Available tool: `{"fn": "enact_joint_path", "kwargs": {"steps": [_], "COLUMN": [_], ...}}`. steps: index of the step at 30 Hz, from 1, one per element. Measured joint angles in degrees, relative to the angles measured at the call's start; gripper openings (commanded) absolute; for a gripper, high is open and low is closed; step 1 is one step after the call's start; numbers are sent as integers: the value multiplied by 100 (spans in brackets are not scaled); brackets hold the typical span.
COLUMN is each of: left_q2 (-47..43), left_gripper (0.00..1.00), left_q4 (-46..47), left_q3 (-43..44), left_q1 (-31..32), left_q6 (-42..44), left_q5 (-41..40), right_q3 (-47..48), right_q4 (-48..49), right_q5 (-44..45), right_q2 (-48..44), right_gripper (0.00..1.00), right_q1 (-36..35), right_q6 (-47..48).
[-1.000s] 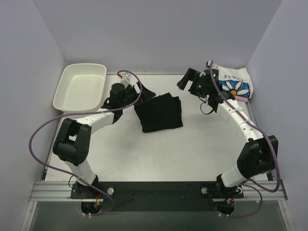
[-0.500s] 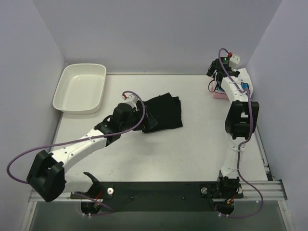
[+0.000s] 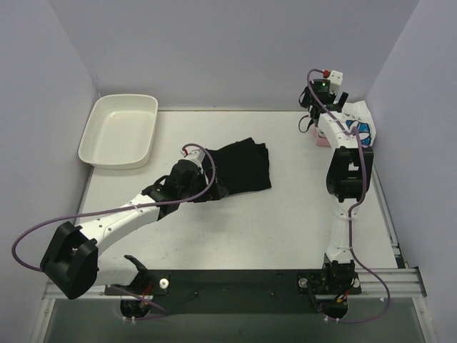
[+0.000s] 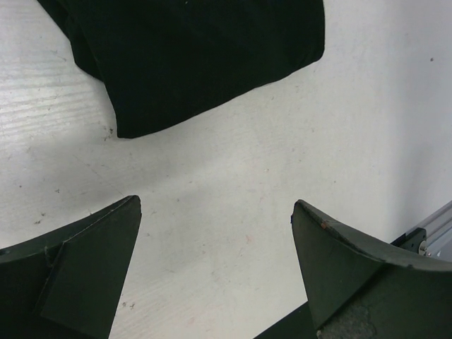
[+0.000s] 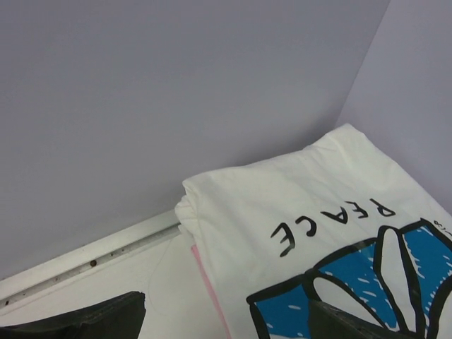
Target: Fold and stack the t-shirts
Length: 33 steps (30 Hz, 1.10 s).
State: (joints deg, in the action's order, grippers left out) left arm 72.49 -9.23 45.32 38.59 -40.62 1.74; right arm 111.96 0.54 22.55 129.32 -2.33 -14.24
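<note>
White table (image 3: pixel 285 221) carries a folded black t-shirt (image 3: pixel 246 168) at centre, a white plastic tray (image 3: pixel 93 125) at the far left corner, and at the far right a pink t-shirt (image 3: pixel 323 141) beneath a white daisy-print t-shirt (image 3: pixel 357 113).

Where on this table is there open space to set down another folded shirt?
Open table between the black t-shirt and the right arm, and in front of that shirt. Crowded: far right corner, where the daisy shirt lies on the pink shirt.
</note>
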Motion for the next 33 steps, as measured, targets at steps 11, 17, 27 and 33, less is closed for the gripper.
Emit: {"fn": "enact_joint_path", "kwargs": {"steps": [11,17,27,33], "left_q2": [280,404,564,487], "left_gripper": [97,97,97,97], "left_q4": [15,50,131,125], "left_q3": [0,0,0,-4], "left_q1": [11,11,74,90], "left_q6": [44,42,17,-22], "left_q5": [83,155,284,282], "right_q3": [1644,1956,1908,1683], "right_q4": [-686,-1377,-1550,-1464], "right_q5": [-153,-789,-2433,-2970], "right_q2": [1504,1591,1574,1488], "right_gripper": [100,100,100,100], "right_q1": [271,610,1209,1349], "right_q6": [-96,-754,-2656,-3327]}}
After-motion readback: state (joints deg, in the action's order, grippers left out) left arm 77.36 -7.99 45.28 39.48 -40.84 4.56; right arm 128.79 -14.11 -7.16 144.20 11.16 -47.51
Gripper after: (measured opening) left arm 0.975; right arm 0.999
